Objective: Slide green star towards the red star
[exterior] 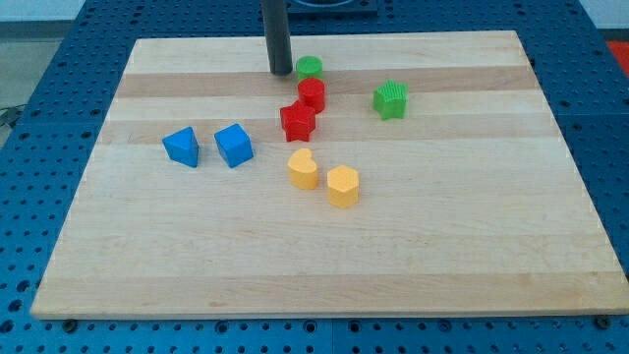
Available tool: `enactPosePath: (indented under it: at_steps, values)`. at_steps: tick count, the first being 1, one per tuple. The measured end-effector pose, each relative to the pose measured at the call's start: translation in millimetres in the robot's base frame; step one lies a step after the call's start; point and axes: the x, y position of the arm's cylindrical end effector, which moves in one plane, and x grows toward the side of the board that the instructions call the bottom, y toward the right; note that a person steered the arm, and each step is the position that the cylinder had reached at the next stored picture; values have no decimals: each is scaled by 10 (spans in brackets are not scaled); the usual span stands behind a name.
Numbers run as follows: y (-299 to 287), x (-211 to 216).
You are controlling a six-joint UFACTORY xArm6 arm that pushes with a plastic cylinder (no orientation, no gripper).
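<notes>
The green star (390,99) lies at the view's upper right of the block cluster. The red star (297,121) lies to its left and slightly lower, with a gap between them. A red cylinder (312,94) touches the red star from above, and a green cylinder (309,68) sits just above that. My tip (281,72) rests on the board just left of the green cylinder, well left of the green star and above the red star.
A blue triangular block (182,147) and a blue cube (234,145) lie at the left. A yellow heart-like block (303,169) and a yellow hexagonal block (342,186) lie below the red star. The wooden board (314,265) sits on a blue perforated table.
</notes>
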Motion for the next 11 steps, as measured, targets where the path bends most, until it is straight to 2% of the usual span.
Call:
enactPosePath:
  at_steps: [1,2,3,5,7,8,9,10,11]
  values:
    - [903,-40]
    - [1870,153]
    - [2523,723]
    - [2451,856]
    - [1473,789]
    - [1155,809]
    - [1076,804]
    - [1779,810]
    - [2017,942]
